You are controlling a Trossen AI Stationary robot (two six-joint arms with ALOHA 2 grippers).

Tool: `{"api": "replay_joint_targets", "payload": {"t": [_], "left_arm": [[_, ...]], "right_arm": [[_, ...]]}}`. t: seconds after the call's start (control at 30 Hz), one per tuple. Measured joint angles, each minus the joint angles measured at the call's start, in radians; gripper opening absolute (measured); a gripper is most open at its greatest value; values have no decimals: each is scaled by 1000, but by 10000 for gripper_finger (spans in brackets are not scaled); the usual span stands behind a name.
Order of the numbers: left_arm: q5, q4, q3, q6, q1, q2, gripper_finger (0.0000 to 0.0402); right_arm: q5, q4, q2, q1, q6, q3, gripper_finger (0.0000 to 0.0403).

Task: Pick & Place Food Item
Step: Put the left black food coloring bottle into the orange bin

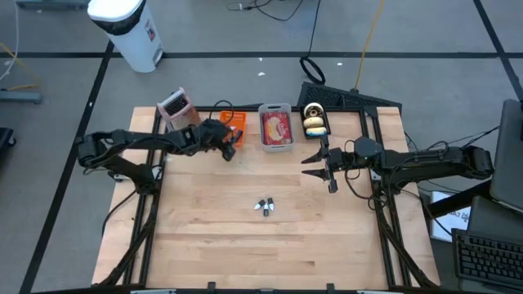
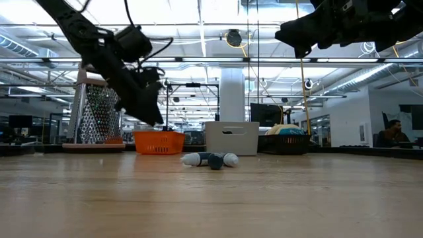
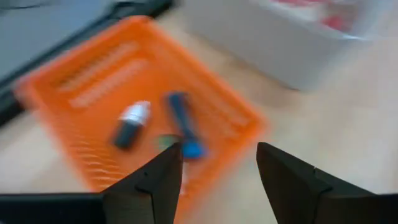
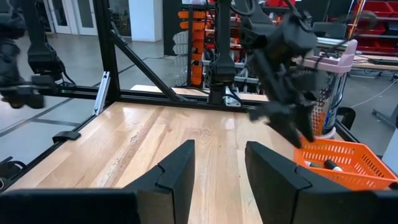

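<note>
An orange basket (image 3: 143, 106) stands at the table's far side, left of the middle (image 1: 232, 122). In it lie a blue piece (image 3: 184, 126) and a white-and-dark piece (image 3: 131, 123). My left gripper (image 3: 217, 163) hovers open just above the basket's near edge (image 1: 230, 149), slanting down, with nothing between its fingers. Two or three small white and dark pieces (image 1: 264, 206) lie on the wood at the table's middle (image 2: 210, 159). My right gripper (image 4: 221, 163) stands open and level above the table's right half (image 1: 315, 167), holding nothing.
A grey bin (image 1: 276, 128) with a red item stands right of the orange basket. Right of the bin a dark tray (image 1: 315, 121) holds round yellow-and-brown food. A grater (image 1: 175, 106) stands left of the basket. The table's near half is bare wood (image 1: 270, 253).
</note>
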Motion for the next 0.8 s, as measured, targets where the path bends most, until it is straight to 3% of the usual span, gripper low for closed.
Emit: {"api": "replay_joint_targets", "payload": {"t": [0.2, 0.3, 0.57, 0.8], "left_arm": [[208, 8, 0, -15, -125, -61, 211], [216, 32, 0, -25, -250, -62, 211], [-51, 48, 63, -103, -627, -9, 211], [-253, 46, 204, -125, -779, 228, 211]], "right_arm": [[0, 0, 0, 0, 0, 0, 130], [0, 0, 0, 0, 0, 0, 130], [0, 16, 1, 0, 0, 0, 130], [0, 31, 17, 0, 0, 0, 130]]}}
